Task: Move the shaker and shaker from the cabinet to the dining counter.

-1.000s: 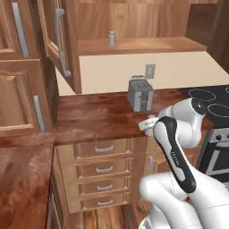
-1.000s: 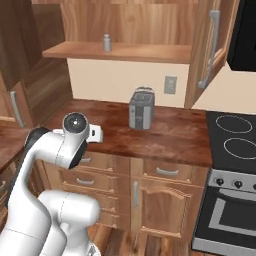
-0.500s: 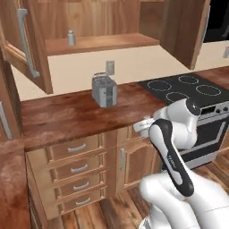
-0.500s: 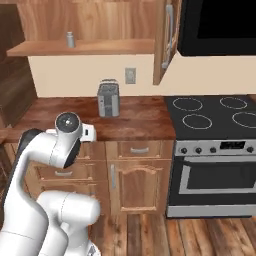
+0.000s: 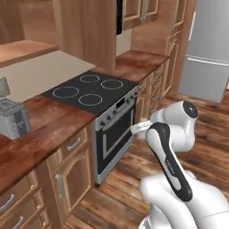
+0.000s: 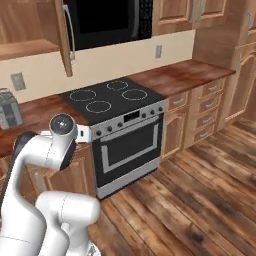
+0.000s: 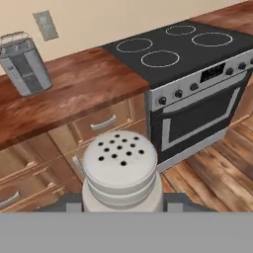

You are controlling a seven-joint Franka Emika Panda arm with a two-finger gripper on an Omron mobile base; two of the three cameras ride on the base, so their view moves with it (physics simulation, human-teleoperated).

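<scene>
Shaker [image 7: 120, 170] upright in closed gripper [image 7: 121, 205]; stove [image 7: 197, 64] and toaster [image 7: 23, 64] beyond

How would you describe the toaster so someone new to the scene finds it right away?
Start at the black stove with four ring burners. Follow the reddish-brown worktop away from it toward the beige wall with the outlet plate. The toaster is the boxy grey metal appliance standing there, far larger and squarer than the round perforated shaker close to the camera.
</scene>
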